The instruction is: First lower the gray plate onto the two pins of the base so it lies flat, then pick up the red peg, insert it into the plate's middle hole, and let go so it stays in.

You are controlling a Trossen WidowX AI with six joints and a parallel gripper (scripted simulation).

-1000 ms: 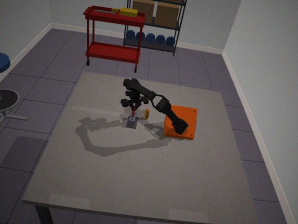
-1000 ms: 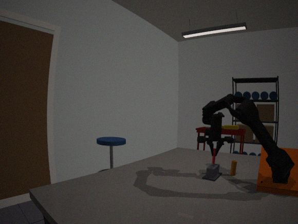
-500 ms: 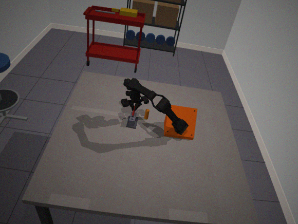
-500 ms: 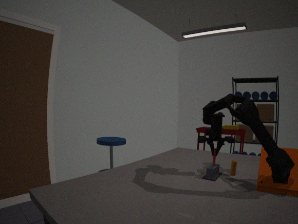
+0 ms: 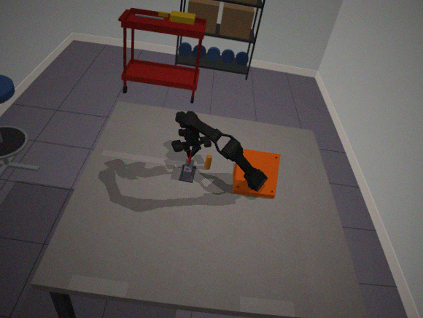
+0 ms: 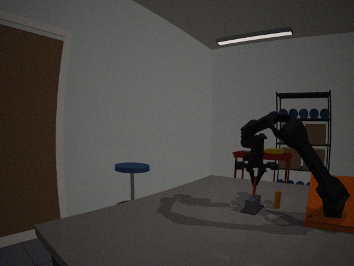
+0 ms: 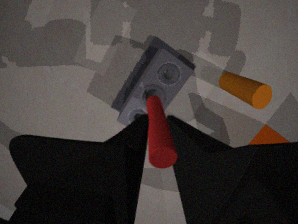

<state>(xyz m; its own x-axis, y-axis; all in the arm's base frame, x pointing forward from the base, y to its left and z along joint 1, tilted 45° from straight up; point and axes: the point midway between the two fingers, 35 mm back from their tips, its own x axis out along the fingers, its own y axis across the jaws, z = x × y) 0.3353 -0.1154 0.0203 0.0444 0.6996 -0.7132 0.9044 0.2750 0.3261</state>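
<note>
Apparently at the insertion step. Gripper (image 5: 194,151) (image 6: 256,182) (image 7: 157,120) clenched on the red peg (image 5: 189,157) (image 6: 254,186) (image 7: 161,137), fingers pointing down, peg's lower end at the middle hole of the gray plate (image 5: 187,168) (image 6: 252,199) (image 7: 170,92); depth of entry, if any, cannot be told. Plate looks seated on its base (image 5: 186,179) (image 6: 248,212) (image 7: 117,106); pins not made out. All this lies inward from the worktop's (image 5: 204,233) (image 6: 146,232) (image 7: 30,100) left edge in the top view, nearer the far edge than the near one. Orange cylinder (image 5: 208,162) (image 6: 277,199) (image 7: 245,90) stands just beside, toward the right edge.

Handling, by judgement: peg light, stiff, smooth, perhaps slippery; not fragile. Best held by the upper shaft, squarely, leaving the lower end free. Straight descent wanted; a tilt could jam it or rock the plate. Release only once well in.
</note>
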